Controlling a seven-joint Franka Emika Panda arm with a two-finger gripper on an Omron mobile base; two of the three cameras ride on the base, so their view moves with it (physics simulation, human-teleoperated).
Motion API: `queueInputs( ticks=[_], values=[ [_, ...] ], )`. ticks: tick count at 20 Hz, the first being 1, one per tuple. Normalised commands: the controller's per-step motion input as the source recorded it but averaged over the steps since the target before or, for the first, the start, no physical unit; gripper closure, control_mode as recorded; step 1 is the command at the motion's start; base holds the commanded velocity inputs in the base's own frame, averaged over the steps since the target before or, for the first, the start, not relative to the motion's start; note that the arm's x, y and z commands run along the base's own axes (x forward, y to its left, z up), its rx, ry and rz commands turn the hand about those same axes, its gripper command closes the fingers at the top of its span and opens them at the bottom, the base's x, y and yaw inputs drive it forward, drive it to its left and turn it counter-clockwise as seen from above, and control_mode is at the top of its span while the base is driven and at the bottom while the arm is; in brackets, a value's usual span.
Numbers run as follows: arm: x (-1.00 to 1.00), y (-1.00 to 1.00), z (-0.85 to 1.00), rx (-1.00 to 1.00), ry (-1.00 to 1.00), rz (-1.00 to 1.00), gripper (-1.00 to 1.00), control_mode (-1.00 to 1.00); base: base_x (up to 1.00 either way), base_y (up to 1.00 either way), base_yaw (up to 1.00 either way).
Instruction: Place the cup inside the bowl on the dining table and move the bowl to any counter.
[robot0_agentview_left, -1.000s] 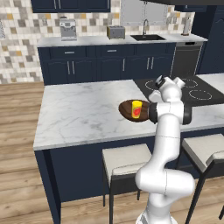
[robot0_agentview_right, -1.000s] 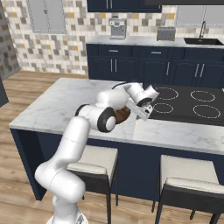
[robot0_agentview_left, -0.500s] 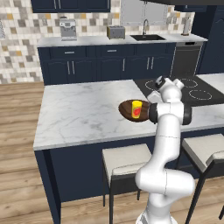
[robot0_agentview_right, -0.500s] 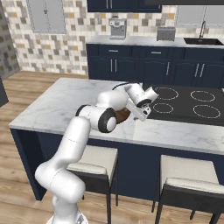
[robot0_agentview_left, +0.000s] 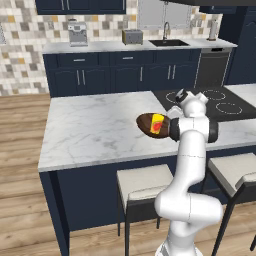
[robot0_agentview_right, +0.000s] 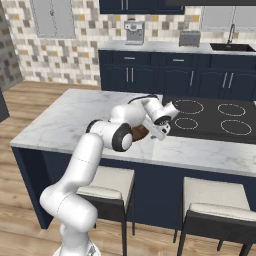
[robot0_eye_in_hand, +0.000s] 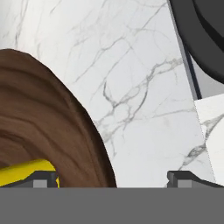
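Observation:
The dark brown wooden bowl (robot0_agentview_left: 146, 122) rests on the marble dining table (robot0_agentview_left: 90, 125), near its front edge and beside the cooktop. The yellow cup (robot0_agentview_left: 157, 125) with its red mark leans inside the bowl. My gripper (robot0_eye_in_hand: 113, 177) is open and points down at the bowl's right side. In the hand view the bowl's rim (robot0_eye_in_hand: 94, 135) runs between the two fingertips, with the cup (robot0_eye_in_hand: 22, 171) just by the left one. From the right base view the gripper (robot0_agentview_right: 159, 131) hangs low over the bowl (robot0_agentview_right: 140, 133), which my arm largely covers.
A black cooktop (robot0_agentview_left: 210, 100) is set into the table right of the bowl. Two stools (robot0_agentview_left: 145, 182) (robot0_agentview_left: 232, 172) stand under the table's front edge. The counter (robot0_agentview_left: 110, 46) along the back wall carries a coffee machine (robot0_agentview_left: 77, 32), a toaster (robot0_agentview_left: 132, 36) and a sink (robot0_agentview_left: 170, 42).

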Motion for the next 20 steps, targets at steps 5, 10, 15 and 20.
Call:
queueInputs(
  ticks=[5,10,15,20],
  values=[
    [0.0,0.0,-0.11,0.0,0.0,0.0,-1.0,-1.0,0.0,0.0,0.0],
    [0.0,0.03,0.0,0.0,0.0,0.0,1.0,-1.0,0.0,0.0,0.0],
    [0.0,0.02,0.0,0.0,0.0,0.0,1.0,-1.0,0.0,0.0,0.0],
    [0.0,0.0,0.0,0.0,0.0,0.0,1.0,-1.0,0.0,0.0,0.0]
  ],
)
